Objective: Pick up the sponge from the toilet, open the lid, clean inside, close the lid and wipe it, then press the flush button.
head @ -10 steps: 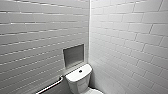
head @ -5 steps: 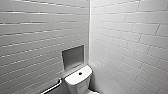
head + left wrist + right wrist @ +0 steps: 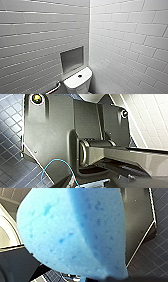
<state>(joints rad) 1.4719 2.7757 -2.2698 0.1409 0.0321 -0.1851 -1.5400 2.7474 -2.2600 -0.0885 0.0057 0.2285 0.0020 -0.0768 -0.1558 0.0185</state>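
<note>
The white toilet stands in the corner at the lower edge of the head view, and its boxy tank is what I see of it. The small dark flush button sits in the middle of the tank top. The bright blue sponge looms large in the right wrist view, bent into a curve, with my right gripper shut on it. Nothing lies in my left gripper, which is open.
White tiled walls meet in the corner behind the tank. A recessed niche is set in the left wall above the toilet. A metal grab bar runs along that wall beside the tank. Dark tiled floor lies below the arms.
</note>
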